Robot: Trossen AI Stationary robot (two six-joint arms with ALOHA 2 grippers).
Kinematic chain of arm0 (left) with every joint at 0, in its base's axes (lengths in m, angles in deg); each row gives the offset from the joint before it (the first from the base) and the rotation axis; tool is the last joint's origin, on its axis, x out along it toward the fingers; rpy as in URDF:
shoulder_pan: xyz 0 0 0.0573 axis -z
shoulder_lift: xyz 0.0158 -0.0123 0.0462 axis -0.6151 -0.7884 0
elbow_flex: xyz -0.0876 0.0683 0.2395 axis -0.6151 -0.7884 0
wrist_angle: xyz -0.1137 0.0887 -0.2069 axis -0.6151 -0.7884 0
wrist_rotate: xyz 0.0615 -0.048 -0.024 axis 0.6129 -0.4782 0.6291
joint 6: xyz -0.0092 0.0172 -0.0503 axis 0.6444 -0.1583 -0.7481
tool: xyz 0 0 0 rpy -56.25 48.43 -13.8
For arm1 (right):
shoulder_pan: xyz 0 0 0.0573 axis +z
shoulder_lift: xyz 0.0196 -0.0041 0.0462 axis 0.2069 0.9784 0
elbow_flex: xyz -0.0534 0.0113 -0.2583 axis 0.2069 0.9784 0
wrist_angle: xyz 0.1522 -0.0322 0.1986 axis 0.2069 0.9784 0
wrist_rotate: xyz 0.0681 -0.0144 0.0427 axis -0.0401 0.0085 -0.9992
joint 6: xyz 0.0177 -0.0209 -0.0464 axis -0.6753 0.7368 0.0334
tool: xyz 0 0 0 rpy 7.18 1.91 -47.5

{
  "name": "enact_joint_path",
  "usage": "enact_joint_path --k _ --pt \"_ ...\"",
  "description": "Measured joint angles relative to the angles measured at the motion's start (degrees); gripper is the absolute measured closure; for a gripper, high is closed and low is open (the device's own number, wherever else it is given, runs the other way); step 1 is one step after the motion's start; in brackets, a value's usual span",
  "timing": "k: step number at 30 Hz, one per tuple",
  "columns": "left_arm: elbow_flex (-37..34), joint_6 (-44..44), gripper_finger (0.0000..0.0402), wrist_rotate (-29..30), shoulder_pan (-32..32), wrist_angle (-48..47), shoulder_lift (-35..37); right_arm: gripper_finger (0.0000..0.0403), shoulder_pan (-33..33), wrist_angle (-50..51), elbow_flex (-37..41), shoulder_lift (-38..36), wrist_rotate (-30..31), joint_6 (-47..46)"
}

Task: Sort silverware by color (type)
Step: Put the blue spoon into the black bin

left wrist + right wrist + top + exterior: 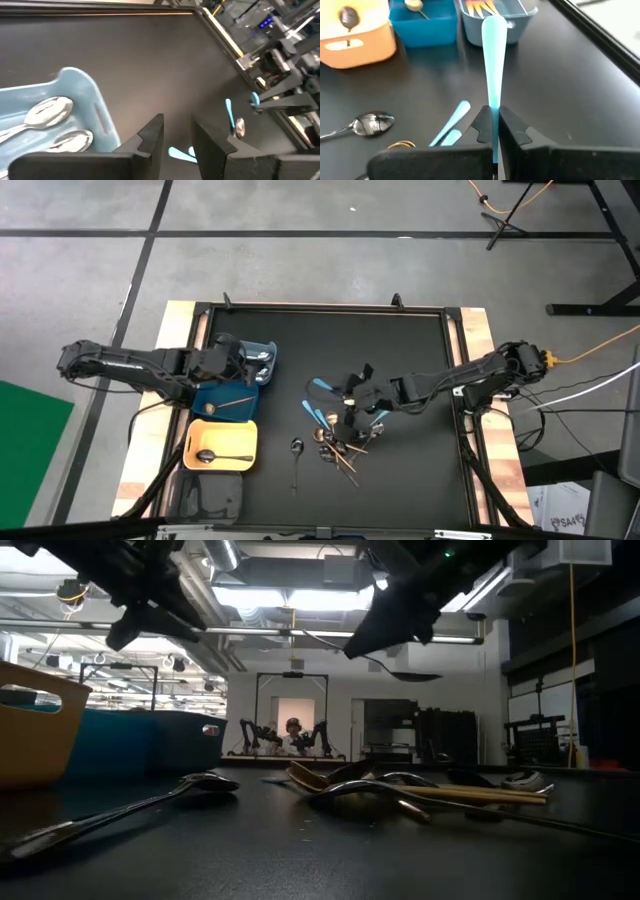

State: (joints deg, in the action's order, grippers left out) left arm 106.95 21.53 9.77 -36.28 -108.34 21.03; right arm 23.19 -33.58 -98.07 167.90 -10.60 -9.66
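My right gripper (493, 126) hovers above the table's middle, shut on a light-blue piece of silverware (493, 60) that points toward the bins. Below it lies a loose pile of silverware (340, 435): light-blue, gold and dark pieces, flat on the black mat. My left gripper (177, 137) hangs open over the bins at the left with nothing between its fingers. The grey-blue bin (102, 117) holds silver spoons (50, 110). The blue bin (225, 402) holds a gold piece. The yellow bin (222, 445) holds a black spoon (215, 456). My right gripper pinches the light-blue piece near its middle (493, 104) between its two fingers. The fingers come from the table's right, slanting down, and lie along it. The piece sticks out straight ahead of the fingertips, its broad free end (494, 27) toward the bins, lifted clear of the table.
A dark spoon (297, 450) lies alone on the mat between the pile and the yellow bin. More light-blue pieces (451, 124) lie just below my right gripper. A dark tray (215, 498) sits at the near left corner. Bare mat stretches along the far side.
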Motion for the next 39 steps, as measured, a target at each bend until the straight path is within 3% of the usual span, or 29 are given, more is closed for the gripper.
enact_joint_path --k 7,13,17,28,39 --pt "0.0 -0.3 0.0311 -0.1 2.3 10.9 -6.1 0.0402 -2.1 -3.3 0.0 0.0 -5.1 5.3" --pt "0.0 -3.6 0.0311 -0.3 3.8 24.0 -12.1 0.0402 -2.0 -3.4 0.0 0.0 -6.0 10.9" --pt "0.0 -4.8 0.0311 -3.2 4.7 31.2 -16.3 0.0402 -1.9 -3.5 0.0 0.0 -8.0 12.9" --pt "0.0 -13.5 0.0311 -5.6 6.9 35.1 -26.0 0.0402 -1.9 -3.5 0.0 0.0 -11.2 17.1" --pt "0.0 -14.1 0.0311 -5.5 7.1 43.3 -30.9 0.0402 -1.9 -2.0 0.1 0.0 -14.5 17.2"
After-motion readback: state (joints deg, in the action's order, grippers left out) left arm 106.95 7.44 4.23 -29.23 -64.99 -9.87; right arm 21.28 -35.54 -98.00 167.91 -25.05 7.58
